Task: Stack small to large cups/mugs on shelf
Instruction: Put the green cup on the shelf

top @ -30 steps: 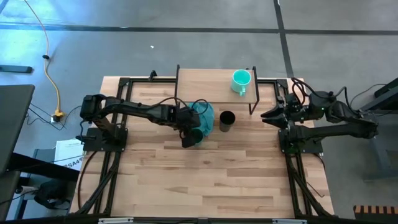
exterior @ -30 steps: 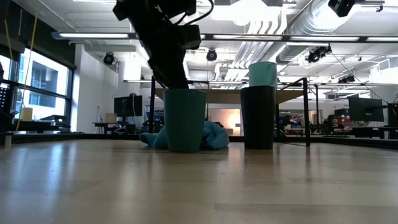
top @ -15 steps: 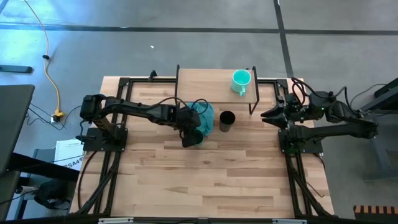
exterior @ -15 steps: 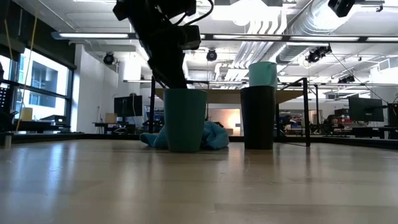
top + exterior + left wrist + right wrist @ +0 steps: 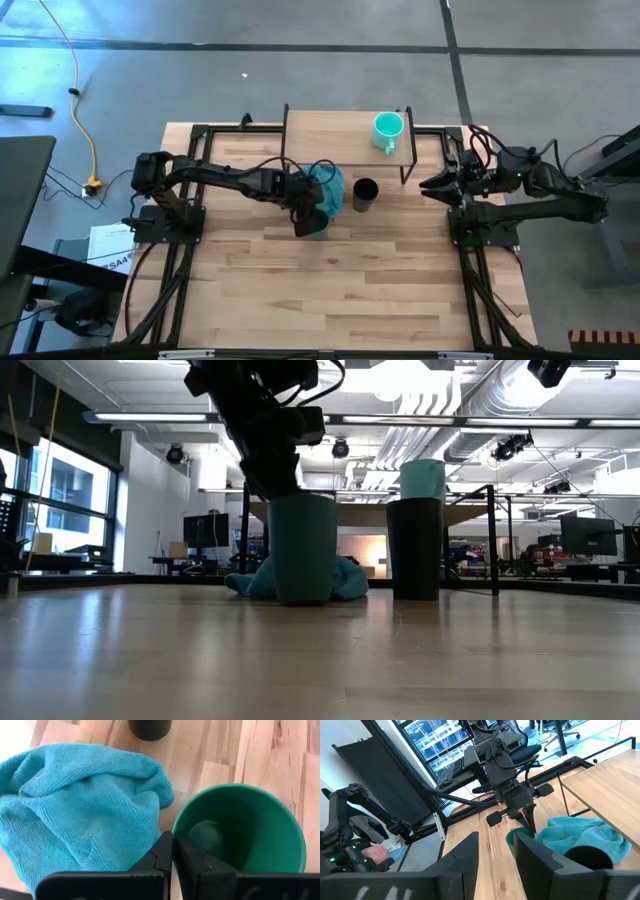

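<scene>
The left hand pinches the rim of the green cup, which stands on the tabletop beside the blue cloth. The right hand waits spread at the tabletop's right edge.

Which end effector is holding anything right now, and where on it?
Left end effector pinches the dark teal-green cup by its rim; the right end effector holds nothing.

Bright, even light fell from long white ceiling strip lamps, which glared in the low view and left the black robot arm a silhouette. A sheen lay on the pale wooden tabletop, blurred nearest the lens. Shadows were soft.
</scene>
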### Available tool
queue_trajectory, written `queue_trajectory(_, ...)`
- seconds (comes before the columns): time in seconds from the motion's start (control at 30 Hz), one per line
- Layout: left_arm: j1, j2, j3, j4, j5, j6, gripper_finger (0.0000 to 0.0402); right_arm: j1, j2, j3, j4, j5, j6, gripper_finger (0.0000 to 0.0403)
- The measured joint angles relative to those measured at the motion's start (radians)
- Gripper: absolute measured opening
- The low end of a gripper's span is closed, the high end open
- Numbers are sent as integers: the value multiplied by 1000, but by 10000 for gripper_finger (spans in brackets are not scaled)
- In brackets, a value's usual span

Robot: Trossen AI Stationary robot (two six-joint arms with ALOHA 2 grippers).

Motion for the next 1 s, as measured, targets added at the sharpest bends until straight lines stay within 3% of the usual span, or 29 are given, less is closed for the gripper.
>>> queue_trajectory(0.2, 0, -1, 17, -28, 1, -24, 1, 0, 0, 0, 0, 0, 0, 112)
queue_trajectory(0.57, 2, -1, 157, -121, -9, -19, 0, 0, 0, 0, 0, 1, 0, 112)
queue_trajectory(1.0, 109, -1, 367, -297, -7, -18, 0, 0, 0, 0, -20, 1, 0, 112)
